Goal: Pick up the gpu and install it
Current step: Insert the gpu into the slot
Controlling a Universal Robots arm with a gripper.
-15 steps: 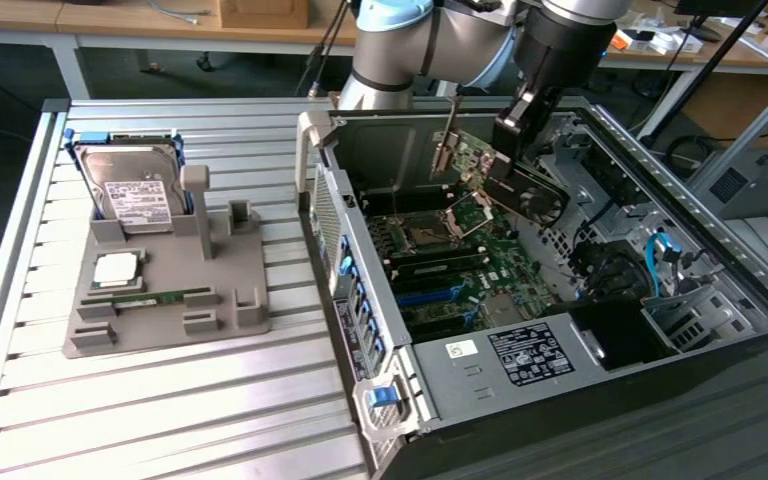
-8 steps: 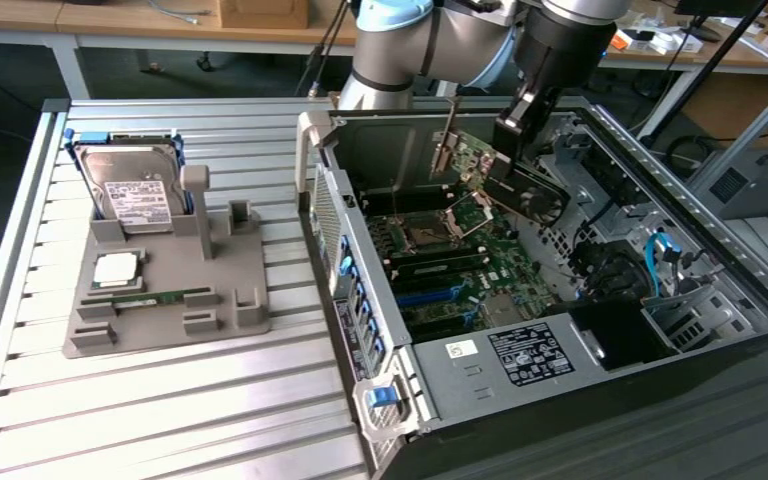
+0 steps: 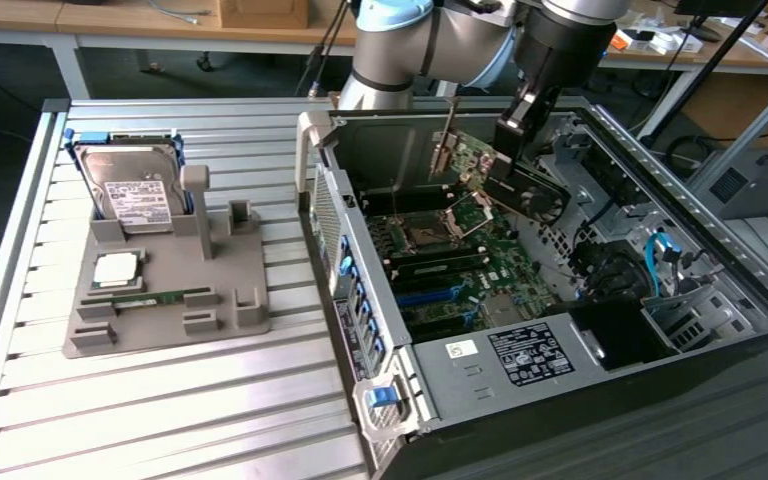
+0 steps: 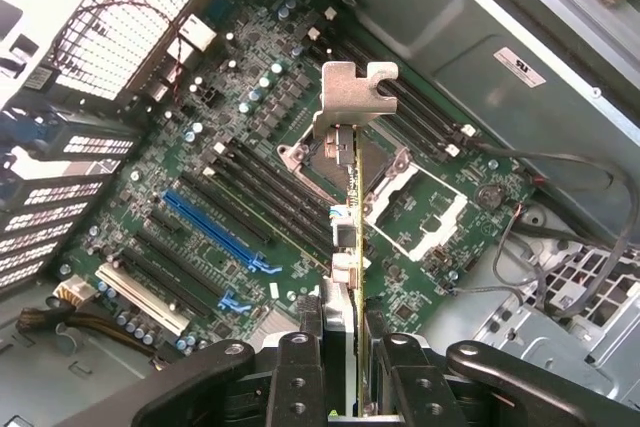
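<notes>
The gripper (image 4: 345,372) clamps the gpu (image 4: 357,237) edge-on above the motherboard (image 4: 235,182) inside the open computer case (image 3: 711,235). White labels on the hard drive (image 3: 137,195) and power supply (image 3: 531,355) cannot be read.

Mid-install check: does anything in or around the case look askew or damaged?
Nothing looks damaged or spilled. The gpu hangs in the tool over the motherboard, tilted in the exterior view and not seated in any slot. The CPU socket below it looks open.
</notes>
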